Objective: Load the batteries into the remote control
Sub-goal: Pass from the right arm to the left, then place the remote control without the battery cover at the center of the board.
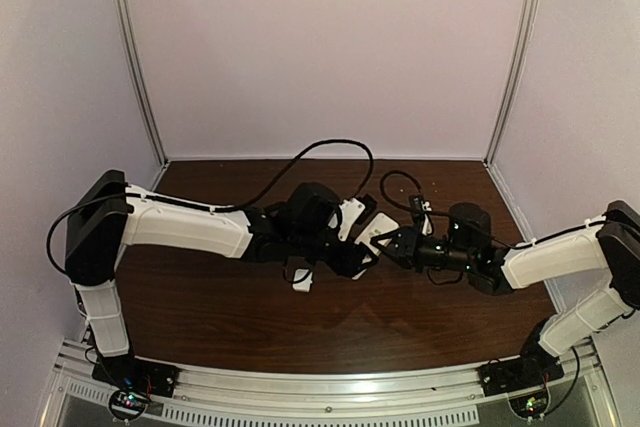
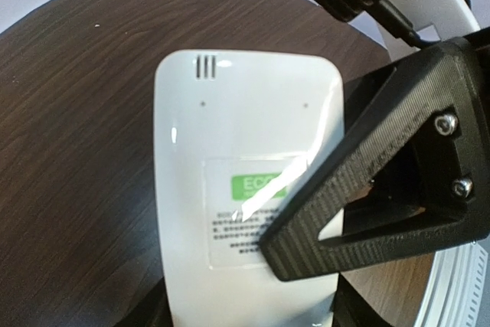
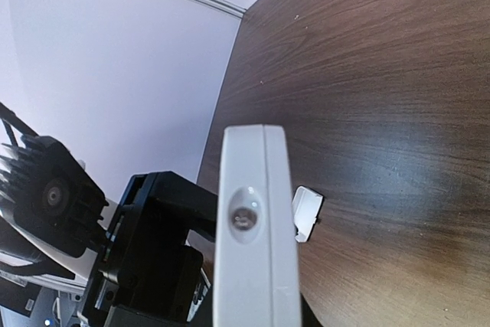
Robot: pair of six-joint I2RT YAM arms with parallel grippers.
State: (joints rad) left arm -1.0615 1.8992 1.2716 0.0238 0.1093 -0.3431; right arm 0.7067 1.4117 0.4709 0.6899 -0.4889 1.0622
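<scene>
Where the two arms meet over the dark wooden table (image 1: 220, 307), the slim white plastic remote control (image 2: 237, 151) shows us its plain back, which carries a label with a green patch. We see the right gripper (image 1: 393, 244) pinching it, one black ribbed finger (image 2: 344, 189) pressed on that back. The left gripper (image 1: 352, 255), close alongside, grips it. A small flat white plastic piece (image 3: 307, 213) lies on the table nearby.

High rear overview; both wrist views close on the remote control (image 2: 245, 112)
</scene>
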